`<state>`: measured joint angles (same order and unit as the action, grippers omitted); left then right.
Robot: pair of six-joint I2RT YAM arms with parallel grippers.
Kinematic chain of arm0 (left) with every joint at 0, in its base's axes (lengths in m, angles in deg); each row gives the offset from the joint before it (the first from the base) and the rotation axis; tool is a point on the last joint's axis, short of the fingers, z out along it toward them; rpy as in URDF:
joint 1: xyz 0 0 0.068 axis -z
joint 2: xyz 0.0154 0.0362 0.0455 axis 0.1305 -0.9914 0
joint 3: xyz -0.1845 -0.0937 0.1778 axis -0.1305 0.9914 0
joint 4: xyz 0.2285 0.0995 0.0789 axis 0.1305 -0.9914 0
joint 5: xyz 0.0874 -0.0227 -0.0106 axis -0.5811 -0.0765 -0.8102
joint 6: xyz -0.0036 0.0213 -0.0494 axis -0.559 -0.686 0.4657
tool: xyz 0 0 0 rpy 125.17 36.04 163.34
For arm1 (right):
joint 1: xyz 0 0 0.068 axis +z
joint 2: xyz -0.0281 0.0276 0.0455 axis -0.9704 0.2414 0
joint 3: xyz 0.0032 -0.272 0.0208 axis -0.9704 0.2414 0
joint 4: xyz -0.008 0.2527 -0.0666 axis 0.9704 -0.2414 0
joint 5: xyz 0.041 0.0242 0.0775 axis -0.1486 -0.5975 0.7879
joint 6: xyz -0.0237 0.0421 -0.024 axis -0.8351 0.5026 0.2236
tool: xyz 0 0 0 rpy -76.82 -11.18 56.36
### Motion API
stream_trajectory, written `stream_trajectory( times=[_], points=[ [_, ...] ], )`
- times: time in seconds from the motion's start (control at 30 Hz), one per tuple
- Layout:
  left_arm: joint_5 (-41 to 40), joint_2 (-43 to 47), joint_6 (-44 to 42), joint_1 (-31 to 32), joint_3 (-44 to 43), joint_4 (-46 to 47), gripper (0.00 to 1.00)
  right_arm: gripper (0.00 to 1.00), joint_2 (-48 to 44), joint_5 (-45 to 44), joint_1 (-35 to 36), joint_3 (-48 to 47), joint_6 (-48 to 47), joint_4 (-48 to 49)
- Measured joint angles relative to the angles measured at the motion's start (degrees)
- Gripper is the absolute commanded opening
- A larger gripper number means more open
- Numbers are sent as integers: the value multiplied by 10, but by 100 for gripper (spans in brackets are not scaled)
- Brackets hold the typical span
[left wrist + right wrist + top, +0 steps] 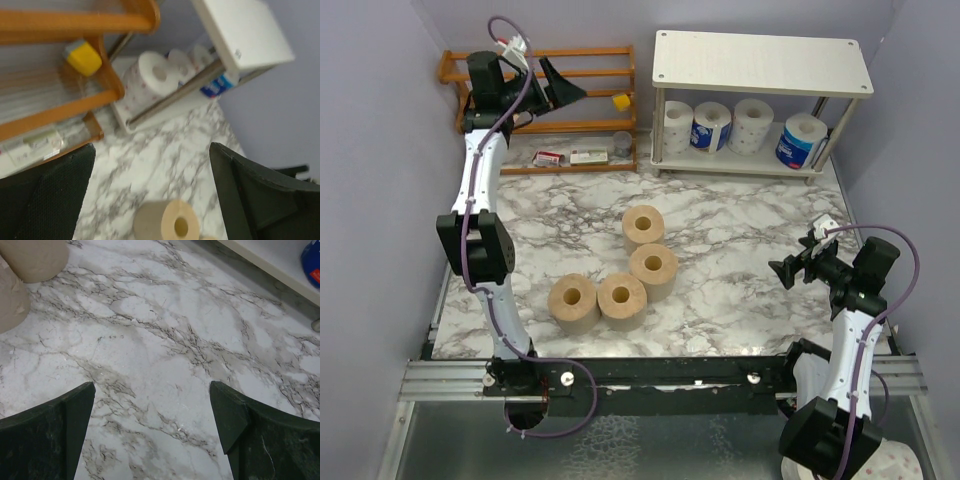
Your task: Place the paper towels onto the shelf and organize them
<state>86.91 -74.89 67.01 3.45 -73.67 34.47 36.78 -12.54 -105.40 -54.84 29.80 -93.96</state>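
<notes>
Blur in the left wrist view softens the yellow block (83,57) on the wooden rack (75,22). The right wrist view's edges cut 2 tan rolls (30,260) and a blue-wrapped roll (311,261). The small packets (570,157), perhaps cartons, are too small to read.

Back left, an orange-brown slatted wooden rack (590,52) stands against the lilac wall (380,120). A small yellow block (621,101) sits at its right end. At its foot, a red-and-white packet (549,158) and a pale packet (588,157) lie side by side on the marble-patterned table (740,210), with a small clear container (621,143) near them.
</notes>
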Motion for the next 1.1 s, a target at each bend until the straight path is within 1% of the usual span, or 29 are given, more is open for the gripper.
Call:
stream_trajectory(
  times=[0.03,0.1,0.2,0.3,0.4,0.47,0.53,0.67,0.73,0.83,0.97,1.1],
  points=[
    [2,6,-76,1,1,-65,99,99,0,0,0,0,0,0],
    [-3,25,-186,14,14,-160,99,100,-1,0,0,1,0,0],
    [-39,105,-359,51,92,-273,99,100,-2,-2,0,3,2,2],
    [-67,199,-469,87,176,-334,99,100,1,-6,0,4,4,4],
    [-75,284,-522,96,254,-358,99,100,4,-13,0,5,7,8],
    [-73,314,-536,91,305,-361,99,100,4,-15,-1,6,9,10],
    [-62,323,-547,87,359,-370,99,100,4,-16,-3,7,9,12],
    [-16,283,-548,85,459,-394,99,100,5,-18,-7,7,9,13],
    [10,255,-545,85,485,-406,99,100,7,-19,-11,7,9,13],
    [40,231,-528,85,495,-408,99,100,10,-19,-20,7,9,13],
    [68,240,-463,85,497,-349,99,100,10,-19,-30,7,9,13],
    [76,269,-345,87,540,-231,99,100,11,-19,-36,7,9,13]
  ],
)
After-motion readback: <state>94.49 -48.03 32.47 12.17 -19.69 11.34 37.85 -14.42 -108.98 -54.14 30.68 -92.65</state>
